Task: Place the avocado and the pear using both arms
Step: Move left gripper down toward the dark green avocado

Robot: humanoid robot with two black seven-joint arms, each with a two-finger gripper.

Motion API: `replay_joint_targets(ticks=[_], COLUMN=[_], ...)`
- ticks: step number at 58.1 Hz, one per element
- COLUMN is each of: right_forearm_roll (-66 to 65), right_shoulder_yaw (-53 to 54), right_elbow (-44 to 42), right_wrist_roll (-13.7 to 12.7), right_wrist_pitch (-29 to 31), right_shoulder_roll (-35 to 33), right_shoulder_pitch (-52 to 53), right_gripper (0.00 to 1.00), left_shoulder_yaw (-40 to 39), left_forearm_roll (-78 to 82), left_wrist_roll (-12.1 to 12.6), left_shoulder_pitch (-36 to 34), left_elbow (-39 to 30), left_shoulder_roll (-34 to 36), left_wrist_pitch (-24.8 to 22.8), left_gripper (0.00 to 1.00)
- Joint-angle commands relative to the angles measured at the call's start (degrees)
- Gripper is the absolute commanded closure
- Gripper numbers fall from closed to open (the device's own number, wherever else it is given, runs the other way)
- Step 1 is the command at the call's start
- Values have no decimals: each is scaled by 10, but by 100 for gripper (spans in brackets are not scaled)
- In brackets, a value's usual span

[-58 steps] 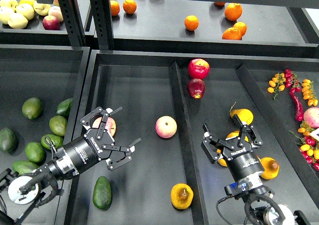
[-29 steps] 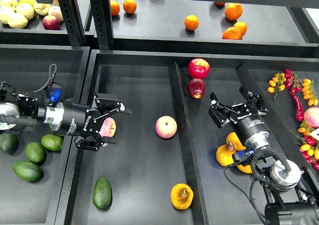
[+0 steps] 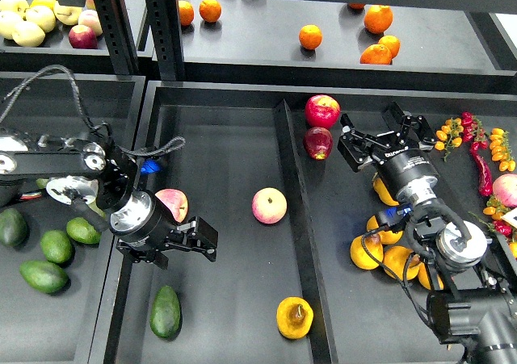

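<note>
From the head view, we see our left gripper [image 3: 187, 244] low over the middle tray [image 3: 218, 138], its dark fingers seen nearly end-on, so we cannot tell whether they are apart or together; nothing appears to be held in them. The avocado [image 3: 166, 312] lies on the tray floor just below that gripper, apart from it, near the tray's front left corner. The pear [image 3: 295, 317], orange-yellow with a brown blotch at its stem end, rests on the same tray floor to the right of the avocado, close to the divider. A pink-red apple [image 3: 269, 205] sits further up the tray, and another apple [image 3: 173, 204] lies just beside our left wrist. Our right gripper [image 3: 385, 134] hangs over the neighbouring compartment with its fingers spread apart and empty, above a cluster of yellow pears [image 3: 386, 255].
</note>
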Motion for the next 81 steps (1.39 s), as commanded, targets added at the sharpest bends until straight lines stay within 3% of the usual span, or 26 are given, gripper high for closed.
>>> replay_joint_targets(ticks=[1,17,40,53,81], right_forearm_roll=[0,1,3,4,4], right_shoulder_yaw=[0,0,8,8,6], right_elbow=[-7,-6,-5,-5,-5], right_wrist_roll=[-1,-3,-4,-4,-5], right_wrist_pitch=[0,1,3,4,4], right_shoulder_roll=[0,0,0,0,0], right_shoulder_pitch=[5,4,4,4,4], right_gripper=[1,1,1,1,1], left_shoulder_yaw=[46,105,142,190,264], left_forearm_roll=[-1,-3,-13,-14,-42], left_wrist_roll=[0,0,0,0,0], left_shoulder_pitch=[-26,-40,-30,-29,-27], left_elbow=[8,30,139,153,190], left_shoulder_roll=[-39,-108,-207,-243,-243], left_wrist_pitch=[0,0,0,0,0], left_gripper=[1,1,1,1,1])
